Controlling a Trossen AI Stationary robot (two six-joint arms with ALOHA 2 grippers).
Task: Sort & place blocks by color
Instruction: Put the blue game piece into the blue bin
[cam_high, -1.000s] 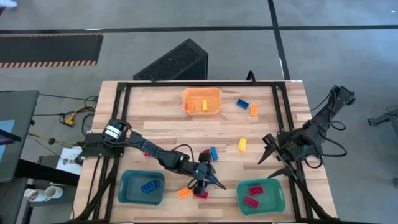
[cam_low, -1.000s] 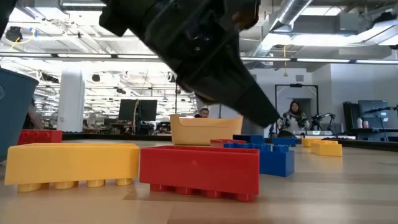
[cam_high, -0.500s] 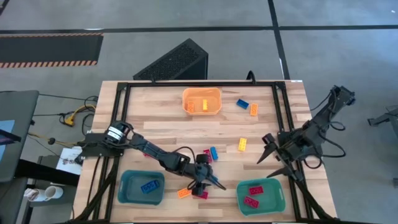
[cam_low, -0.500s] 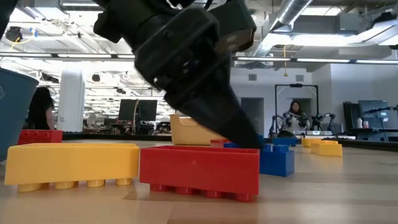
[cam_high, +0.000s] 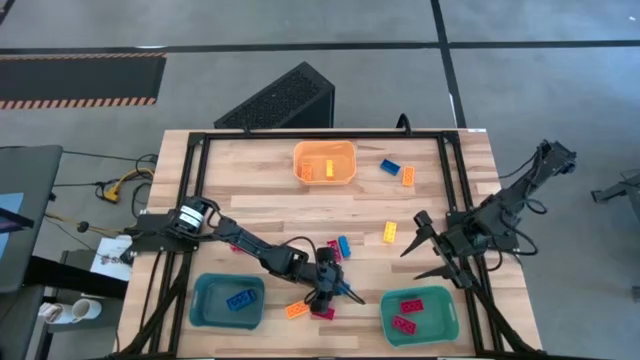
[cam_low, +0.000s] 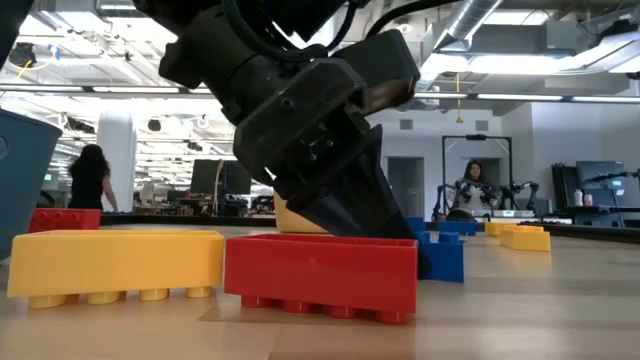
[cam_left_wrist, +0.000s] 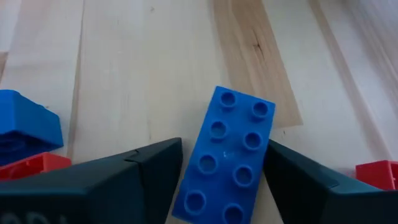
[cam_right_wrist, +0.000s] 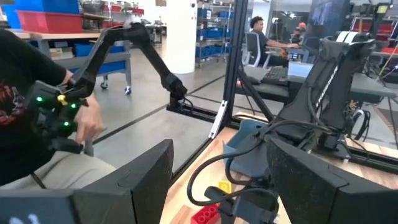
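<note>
At the table's near edge sit the teal bin on the left (cam_high: 228, 302), holding one blue block, and the teal bin on the right (cam_high: 420, 314), holding two red ones. Between them, close to that edge, a yellow-orange block (cam_high: 296, 310) and a red block (cam_high: 322, 313) lie side by side.

Just behind the red one the left gripper (cam_high: 340, 291) is down at the tabletop. Its fingers (cam_left_wrist: 140, 177) stand apart on either side of a blue block (cam_left_wrist: 226, 155) that lies studs-up on the wood, each finger close against a long side; whether they press it I cannot tell. So the step in hand looks like picking a blue block. The next move calls for closing on it squarely, lifting clear of the red block beside it, then carrying it to the left bin.

A second ago the left gripper hung higher above the blocks; it has come down since.

Farther in, toward the table's right edge, the right gripper (cam_high: 418, 247) waits with fingers spread and nothing in them; it has shifted slightly inward. Another yellow-orange block (cam_high: 390, 232) lies beside it. Toward the far edge stands the orange bin (cam_high: 324, 163), with two more blocks to its right.
</note>
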